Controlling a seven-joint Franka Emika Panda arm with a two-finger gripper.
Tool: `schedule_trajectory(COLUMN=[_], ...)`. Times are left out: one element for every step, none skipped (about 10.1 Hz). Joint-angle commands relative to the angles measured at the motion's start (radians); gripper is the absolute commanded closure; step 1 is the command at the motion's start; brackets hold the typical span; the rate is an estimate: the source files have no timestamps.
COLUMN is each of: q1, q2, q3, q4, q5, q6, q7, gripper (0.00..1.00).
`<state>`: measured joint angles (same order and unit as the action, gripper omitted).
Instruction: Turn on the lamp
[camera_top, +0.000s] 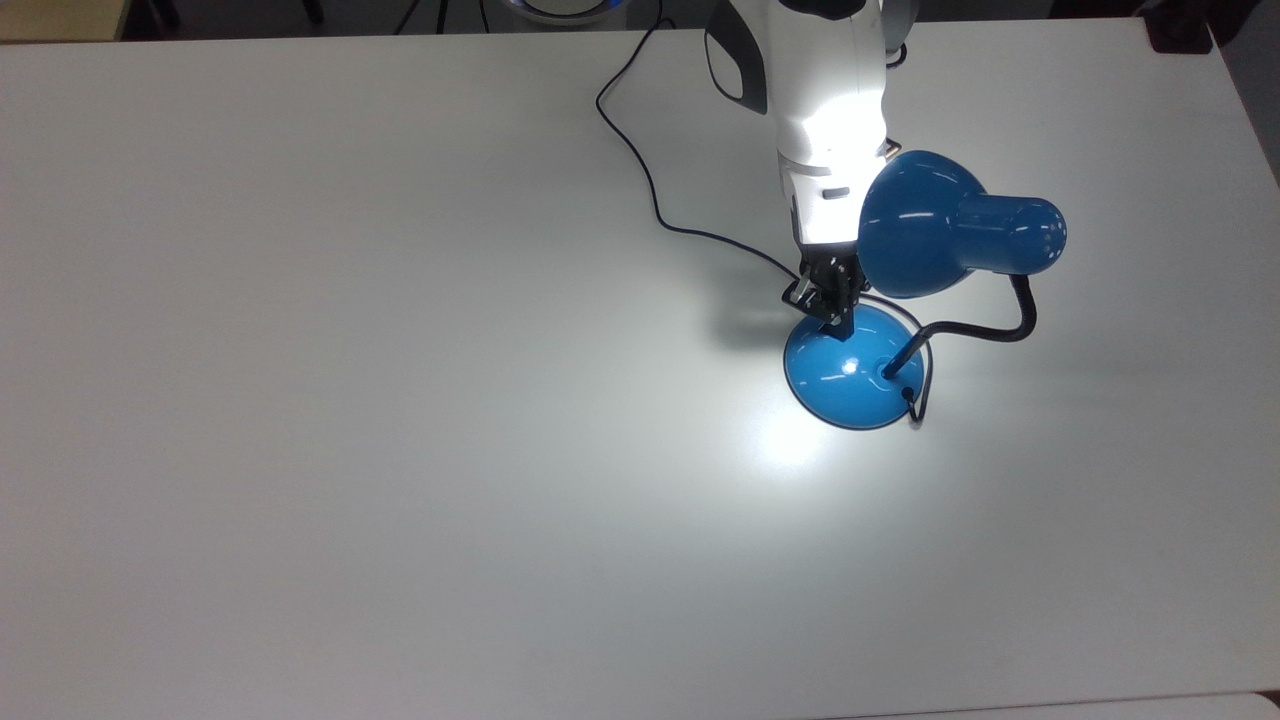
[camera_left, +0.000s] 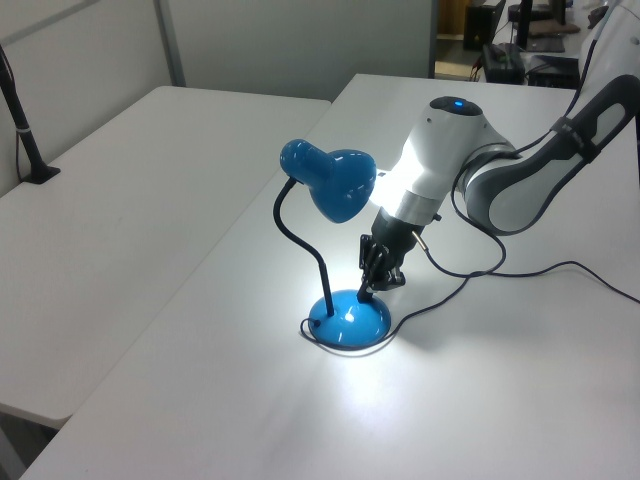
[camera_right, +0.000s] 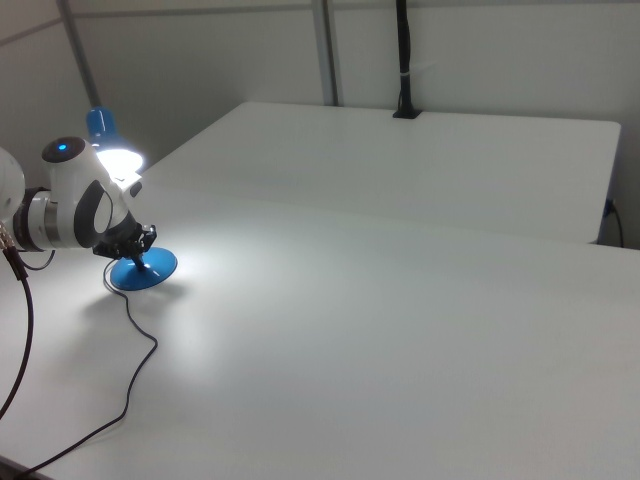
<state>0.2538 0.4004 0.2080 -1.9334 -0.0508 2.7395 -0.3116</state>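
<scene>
Light is spilling from the lamp (camera_top: 930, 260) (camera_left: 335, 250) (camera_right: 125, 225), which is standing right of centre in the upper half of the top view, its blue bell shade pointing toward the top view's left and down at its own round blue base (camera_top: 850, 375) (camera_left: 348, 320) (camera_right: 143, 269). A bright pool is lying on the white table (camera_top: 400, 400) (camera_left: 500, 400) (camera_right: 400, 330) just below that base in the top view, and the white wrist of the Panda arm (camera_top: 820, 100) (camera_left: 470, 170) (camera_right: 65, 205) is glowing where the shade is facing it.

The gripper (camera_top: 838, 320) (camera_left: 367, 293) (camera_right: 140, 252) is reaching down from the top edge of the top view and its black fingers are coming to one narrow tip, pressed together as far as can be seen, with nothing between them. That tip is touching the upper part of the domed base, on the side away from the black gooseneck (camera_top: 975, 325) (camera_left: 300, 240), which is rising from the base's right in the top view and curling up to the shade. In the left view the shade is hanging just left of the wrist, close beside it.

A thin black cord (camera_top: 650, 170) (camera_left: 530, 265) (camera_right: 130, 350) is trailing across the table from the base toward the top edge of the top view.

In the left view a second white table (camera_left: 130, 200) is standing at the left, with grey partition walls (camera_left: 300, 40) behind; in the right view a black pole (camera_right: 403, 55) is rising at the far table edge.
</scene>
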Motion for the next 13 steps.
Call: schedule_trajectory(q1=[-0.005,-0.01,-0.022,-0.042,-0.065,-0.094,-0.137,-0.184,-0.223,-0.243,-0.263,-0.289,-0.316], q2=[0.0,-0.058,-0.099,-0.135,-0.173,-0.223,-0.274,-0.316,-0.322,-0.322,-0.327,-0.342,-0.371], q3=[0.002,0.002,0.001,-0.001,-0.002,-0.009,-0.009,-0.01,-0.01,-0.01,-0.013,-0.013,-0.015], q4=[-0.005,-0.025,-0.026,-0.024,-0.021,-0.015,-0.013,0.019,0.099,0.178,0.232,0.276,0.298], q5=[0.009,0.011,0.011,0.009,0.009,-0.003,-0.004,-0.004,-0.017,-0.053,-0.072,-0.072,-0.061], q6=[0.005,-0.079,-0.186,-0.304,-0.413,-0.554,-0.636,-0.737,-0.874,-0.987,-1.055,-1.087,-1.103], q7=[0.005,0.107,0.205,0.239,0.25,0.287,0.296,0.301,0.346,0.414,0.427,0.427,0.419], gripper=[1.0,1.0,1.0,1.0,1.0,1.0,1.0,1.0,1.0,1.0,1.0,0.99,0.97])
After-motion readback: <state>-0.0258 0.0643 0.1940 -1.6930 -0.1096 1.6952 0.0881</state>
